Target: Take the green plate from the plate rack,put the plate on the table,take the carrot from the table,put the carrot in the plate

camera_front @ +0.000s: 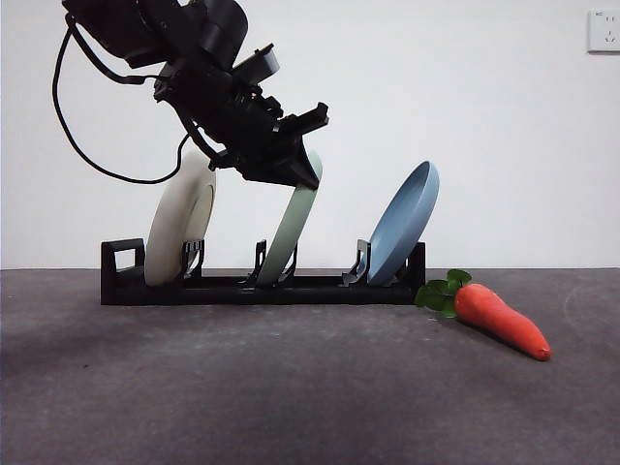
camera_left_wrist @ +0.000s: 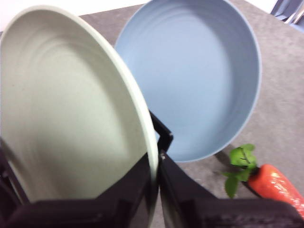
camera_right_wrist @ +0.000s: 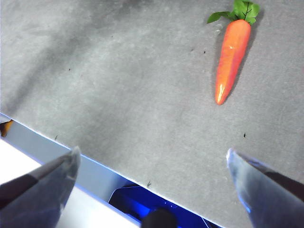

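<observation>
The green plate [camera_front: 294, 231] stands tilted in the middle slot of the black plate rack [camera_front: 242, 289]. My left gripper [camera_front: 302, 167] comes down from the upper left and is shut on the plate's top rim. In the left wrist view the jaws [camera_left_wrist: 156, 159] pinch the rim of the green plate [camera_left_wrist: 66, 114]. The carrot [camera_front: 501, 320] lies on the table [camera_front: 291, 397] to the right of the rack, leaves toward the rack. It also shows in the left wrist view [camera_left_wrist: 278, 186] and the right wrist view [camera_right_wrist: 231, 52]. My right gripper [camera_right_wrist: 152, 159] is open and empty above the table edge, apart from the carrot.
A cream-white plate [camera_front: 179, 221] stands in the rack's left slot and a blue plate [camera_front: 405, 225] in the right slot, close behind the green plate in the left wrist view [camera_left_wrist: 194, 76]. The rack's square loop [camera_front: 124, 257] is at its left end.
</observation>
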Motion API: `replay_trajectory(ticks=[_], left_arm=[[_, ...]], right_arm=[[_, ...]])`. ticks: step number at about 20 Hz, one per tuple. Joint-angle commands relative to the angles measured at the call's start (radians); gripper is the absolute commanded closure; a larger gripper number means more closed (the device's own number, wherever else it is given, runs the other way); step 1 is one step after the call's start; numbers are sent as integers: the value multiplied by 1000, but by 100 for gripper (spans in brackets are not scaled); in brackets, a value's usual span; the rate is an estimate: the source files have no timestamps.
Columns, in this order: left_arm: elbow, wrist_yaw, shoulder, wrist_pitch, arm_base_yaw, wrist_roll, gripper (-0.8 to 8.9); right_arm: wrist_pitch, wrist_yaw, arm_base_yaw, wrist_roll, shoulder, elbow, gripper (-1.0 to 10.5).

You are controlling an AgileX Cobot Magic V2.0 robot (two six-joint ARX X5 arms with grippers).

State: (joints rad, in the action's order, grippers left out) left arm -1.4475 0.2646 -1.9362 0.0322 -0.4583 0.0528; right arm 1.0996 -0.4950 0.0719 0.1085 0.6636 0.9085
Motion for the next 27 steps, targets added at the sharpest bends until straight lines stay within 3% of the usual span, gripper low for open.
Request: replay_trajectory(ticks=[1, 6, 10, 12, 17, 19, 21, 24, 27], left_arm=[[-1, 30, 41, 35, 2, 8, 822], [-1, 113, 145, 29, -1, 8, 822], [-1, 151, 276, -143, -45, -32, 821], [-1, 67, 356, -297, -99, -141, 821], [-1, -288, 466, -669, -321, -418, 819], [8, -368, 466, -751, -385, -443, 819], [41, -373, 466, -766, -438, -436, 819], [158, -541, 466, -732, -513, -428, 819], [304, -556, 464, -622, -545, -450, 819]], right_arm=[[-6, -1, 2, -6, -1, 3, 295], [-7, -1, 2, -5, -1, 3, 295], [-7, -1, 2, -5, -1, 3, 295], [-7, -1, 2, -5, -1, 3, 295], [-8, -1, 2, -5, -1, 3, 295], [-14, -1, 2, -5, -1, 3, 294], [-14, -1, 2, -5, -1, 3, 295], [-16, -2, 2, -3, -1, 3, 294], [-22, -2, 2, -3, -1, 3, 295]])
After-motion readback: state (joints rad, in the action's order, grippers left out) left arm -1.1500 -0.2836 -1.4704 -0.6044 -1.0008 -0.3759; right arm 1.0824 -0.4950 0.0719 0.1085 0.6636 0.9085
